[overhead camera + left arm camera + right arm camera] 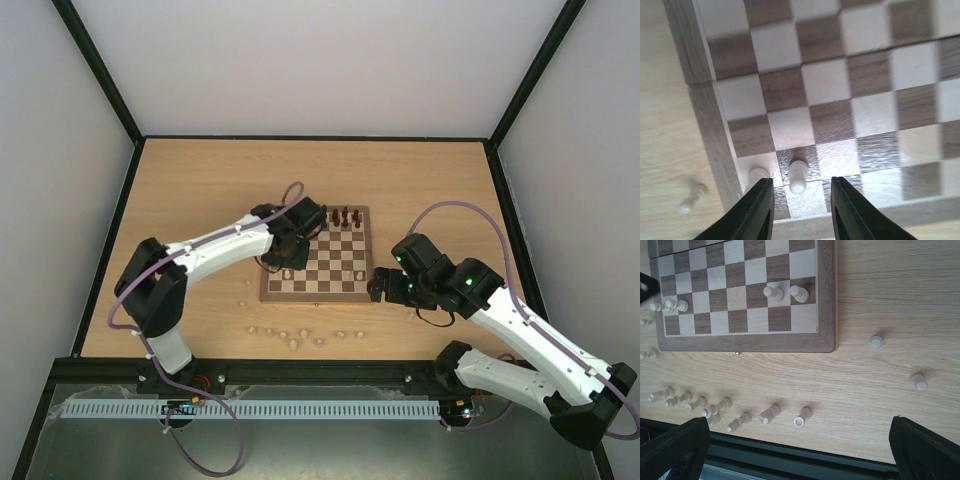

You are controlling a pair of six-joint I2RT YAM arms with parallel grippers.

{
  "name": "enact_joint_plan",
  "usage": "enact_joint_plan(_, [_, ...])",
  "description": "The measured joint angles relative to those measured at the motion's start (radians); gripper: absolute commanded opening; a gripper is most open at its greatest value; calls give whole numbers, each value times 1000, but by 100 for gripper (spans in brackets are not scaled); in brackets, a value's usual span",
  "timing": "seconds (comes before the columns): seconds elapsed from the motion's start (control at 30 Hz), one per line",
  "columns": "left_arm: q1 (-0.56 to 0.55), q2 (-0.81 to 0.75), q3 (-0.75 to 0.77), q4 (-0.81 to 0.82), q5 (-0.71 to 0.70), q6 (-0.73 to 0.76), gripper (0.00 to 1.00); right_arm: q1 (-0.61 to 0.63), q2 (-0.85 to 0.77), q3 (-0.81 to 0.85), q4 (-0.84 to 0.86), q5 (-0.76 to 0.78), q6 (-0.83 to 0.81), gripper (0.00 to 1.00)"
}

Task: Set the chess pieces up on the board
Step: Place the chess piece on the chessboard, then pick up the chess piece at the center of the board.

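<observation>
The board (330,292) lies mid-table, with dark chess pieces (335,217) along its far edge. My left gripper (288,262) hangs over the near-left corner. In the left wrist view the left gripper (802,200) is slightly open, and a cream piece (798,176) stands free just beyond its fingertips. A second cream piece (757,176) stands on the edge square beside it. My right gripper (385,285) hovers off the board's right edge. In the right wrist view the right gripper (799,432) is wide open and empty above loose cream pieces (769,413) on the table.
More cream pieces (290,335) lie scattered on the tabletop between the board and the near edge. Two others (876,342) (918,382) stand to the right of the board (826,300). A black rail (790,455) runs along the table's near edge.
</observation>
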Motion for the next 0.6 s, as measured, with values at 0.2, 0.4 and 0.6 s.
enact_joint_plan(0.2, [31, -158, 137, -76, -22, -7, 48, 0, 10, 0, 1, -3, -1, 99])
enact_joint_plan(0.4, [207, -374, -55, -79, 3, -7, 50, 0, 24, 0, 6, -7, -5, 99])
enact_joint_plan(0.6, [260, -402, -321, -66, 45, -10, 50, 0, 36, 0, 11, -16, -12, 99])
